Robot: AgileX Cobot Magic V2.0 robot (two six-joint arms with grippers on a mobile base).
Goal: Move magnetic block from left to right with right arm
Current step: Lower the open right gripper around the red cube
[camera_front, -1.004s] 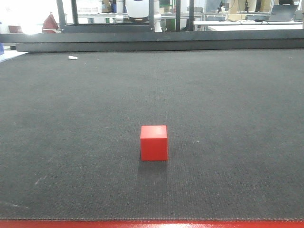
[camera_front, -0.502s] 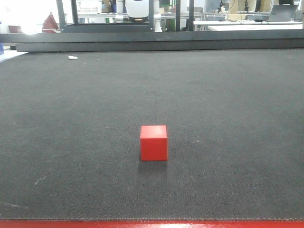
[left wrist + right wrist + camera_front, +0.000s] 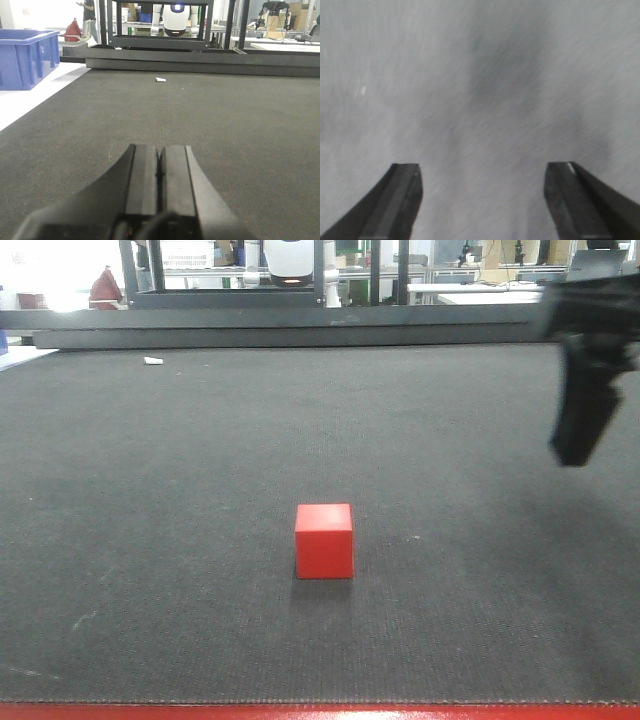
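The magnetic block [image 3: 324, 540], a small plain red cube, sits on the dark mat [image 3: 150, 490] near the front centre of the front-facing view, with nothing touching it. My right gripper [image 3: 575, 445] hangs blurred at the upper right, well to the right of the block and above the mat. In the right wrist view it [image 3: 482, 169] is open, with its fingers wide apart over bare, blurred mat and no block in sight. My left gripper [image 3: 160, 150] is held level, well above the mat, with its fingers pressed together and nothing between them.
A black metal frame rail [image 3: 320, 325] runs along the mat's far edge. A small white scrap [image 3: 153, 361] lies at the far left. A blue bin [image 3: 25, 57] stands off the mat to the left. A red strip [image 3: 320, 712] marks the near table edge.
My right arm has swung into the front-facing view at the upper right, where it was absent before. The red block has not moved.
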